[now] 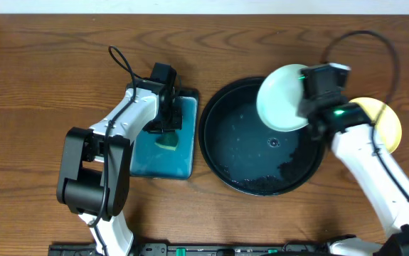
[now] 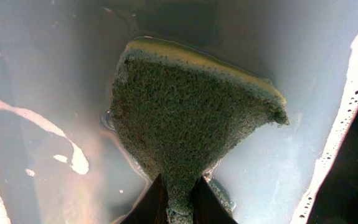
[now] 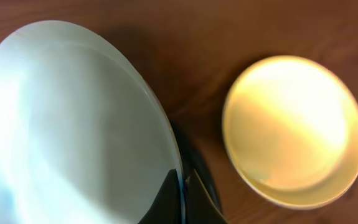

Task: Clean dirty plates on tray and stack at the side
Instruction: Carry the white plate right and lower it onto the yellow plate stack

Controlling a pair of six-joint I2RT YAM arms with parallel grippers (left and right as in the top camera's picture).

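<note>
Item one, wooden worktop (image 1: 48,64), carrying everything. Item two, round black tray (image 1: 236,146) at centre, its floor wet, with dark specks toward its near right rim. Item three, rectangular teal basin (image 1: 146,160), just left of the tray, holding cloudy water (image 2: 303,155). Item four, pale plate (image 1: 281,99), tilted over the tray's far right rim; my right gripper (image 3: 185,196) is clamped on its edge, and the right wrist view shows its face (image 3: 73,124) plain and glossy. Item five, yellow plate (image 1: 390,129), flat on the worktop right of the tray; overhead, my arm covers part of it, while the right wrist view shows it whole (image 3: 294,127). Item six, sponge (image 2: 191,118), pinched in my left gripper (image 2: 175,205) over the basin; the left wrist view shows its green scouring face and yellow backing, overhead only a small patch (image 1: 167,144).
</note>
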